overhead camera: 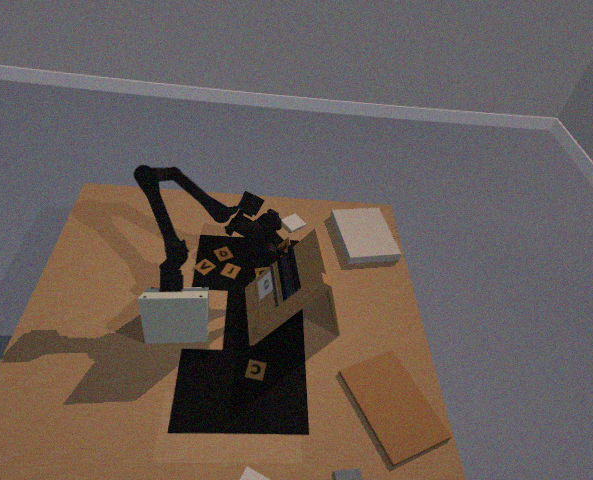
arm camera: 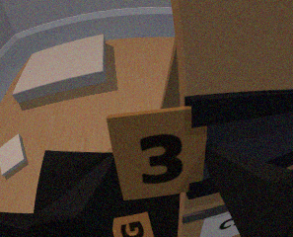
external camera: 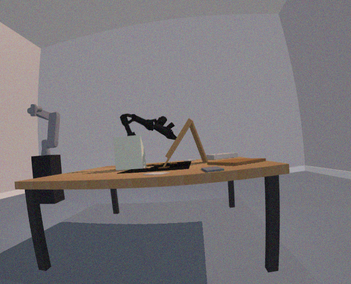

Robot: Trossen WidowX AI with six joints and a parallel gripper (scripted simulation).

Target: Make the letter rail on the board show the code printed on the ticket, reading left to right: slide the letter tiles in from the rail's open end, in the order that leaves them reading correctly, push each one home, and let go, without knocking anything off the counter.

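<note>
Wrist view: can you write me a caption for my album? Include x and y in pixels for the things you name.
The gripper (arm camera: 161, 157) holds the "3" tile (arm camera: 131, 173) up against the letter rail (arm camera: 255, 101).
</note>
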